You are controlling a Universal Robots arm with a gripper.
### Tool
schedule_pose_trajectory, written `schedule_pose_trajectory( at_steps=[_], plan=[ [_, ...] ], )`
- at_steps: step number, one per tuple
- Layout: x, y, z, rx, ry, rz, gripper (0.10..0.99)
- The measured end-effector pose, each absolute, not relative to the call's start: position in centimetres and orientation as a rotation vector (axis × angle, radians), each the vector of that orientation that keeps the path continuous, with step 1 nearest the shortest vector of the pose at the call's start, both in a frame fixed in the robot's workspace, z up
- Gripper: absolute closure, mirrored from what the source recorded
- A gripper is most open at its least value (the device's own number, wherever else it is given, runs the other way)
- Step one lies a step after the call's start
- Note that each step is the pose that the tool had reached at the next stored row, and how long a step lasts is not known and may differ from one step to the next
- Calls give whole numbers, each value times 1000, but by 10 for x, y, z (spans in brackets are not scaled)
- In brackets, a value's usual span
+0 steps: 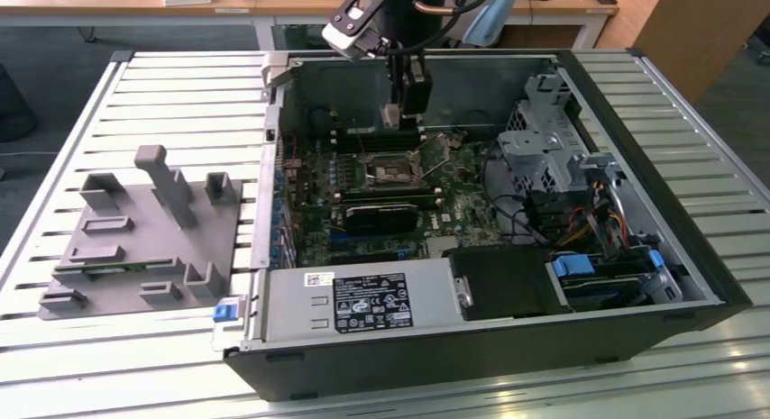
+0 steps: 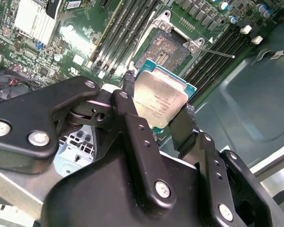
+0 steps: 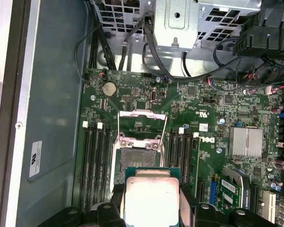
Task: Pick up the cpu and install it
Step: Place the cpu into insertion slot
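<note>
While my arm hangs over the open computer case [image 1: 578, 86], the gripper [image 2: 157, 108] is clenched on the cpu [image 2: 162, 94], its fingers [image 2: 182, 124] pressing opposite edges and the chip's silvery top facing both wrist views. I see the cpu held in the air above the motherboard [image 3: 203, 104], near the socket [image 3: 138, 158], whose metal frame stands flipped open. On the exterior view's left, a grey tray [image 1: 132, 243] lies on the slatted table [image 1: 481, 396].
</note>
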State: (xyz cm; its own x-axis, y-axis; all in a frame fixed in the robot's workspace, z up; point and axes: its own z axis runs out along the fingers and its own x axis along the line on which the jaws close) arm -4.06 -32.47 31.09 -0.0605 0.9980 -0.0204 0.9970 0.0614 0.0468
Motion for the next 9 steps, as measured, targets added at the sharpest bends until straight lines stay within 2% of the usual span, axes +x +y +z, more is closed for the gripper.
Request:
schedule_pose_trajectory(
  at_steps=[9],
  plan=[
    [-41,-324,307,2122,2253,31,545]
  ],
)
